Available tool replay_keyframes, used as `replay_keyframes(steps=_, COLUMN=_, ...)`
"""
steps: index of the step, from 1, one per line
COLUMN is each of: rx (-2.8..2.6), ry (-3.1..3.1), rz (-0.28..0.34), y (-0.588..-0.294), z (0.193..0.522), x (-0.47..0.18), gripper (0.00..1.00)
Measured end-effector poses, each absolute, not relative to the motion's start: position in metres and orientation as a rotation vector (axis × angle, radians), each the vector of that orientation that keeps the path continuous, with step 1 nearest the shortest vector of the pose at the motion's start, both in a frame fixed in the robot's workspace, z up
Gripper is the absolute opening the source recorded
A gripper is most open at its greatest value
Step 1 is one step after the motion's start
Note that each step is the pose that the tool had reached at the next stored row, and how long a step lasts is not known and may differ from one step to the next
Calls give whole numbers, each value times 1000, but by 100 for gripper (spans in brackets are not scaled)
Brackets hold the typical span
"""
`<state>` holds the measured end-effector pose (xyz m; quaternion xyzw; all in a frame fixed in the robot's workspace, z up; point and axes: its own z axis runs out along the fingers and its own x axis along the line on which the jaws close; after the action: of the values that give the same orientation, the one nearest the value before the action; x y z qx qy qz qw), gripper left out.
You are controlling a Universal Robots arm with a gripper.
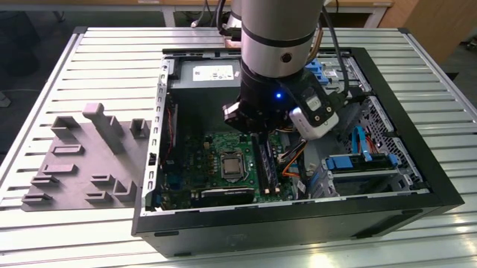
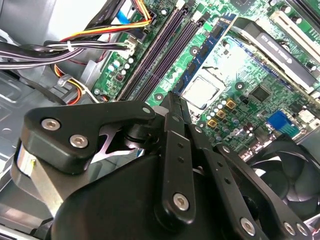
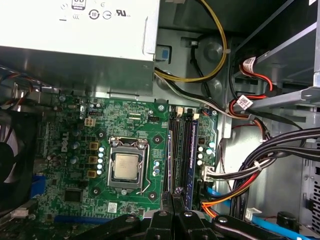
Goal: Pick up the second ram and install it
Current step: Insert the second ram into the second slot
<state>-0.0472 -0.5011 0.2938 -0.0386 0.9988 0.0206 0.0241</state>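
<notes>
Exterior view: high, looking down at open PC case [image 1: 417, 190] on tabletop [image 1: 111, 61]. Both wrist views: close, inside case. Shared: motherboard [image 3: 75, 165], CPU socket [image 2: 200, 91].

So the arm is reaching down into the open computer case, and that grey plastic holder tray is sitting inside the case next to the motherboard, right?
Not quite. The arm does reach down into the open computer case, with the gripper over the motherboard, but the grey holder tray is outside the case, on the slatted table at the exterior view's left. The exterior view shows this.
</notes>
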Motion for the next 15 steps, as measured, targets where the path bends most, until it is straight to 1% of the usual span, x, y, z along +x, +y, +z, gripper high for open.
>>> replay_keyframes(steps=15, rx=-119, ry=3090, rz=64, y=-501, z=290, x=-47, gripper=11)
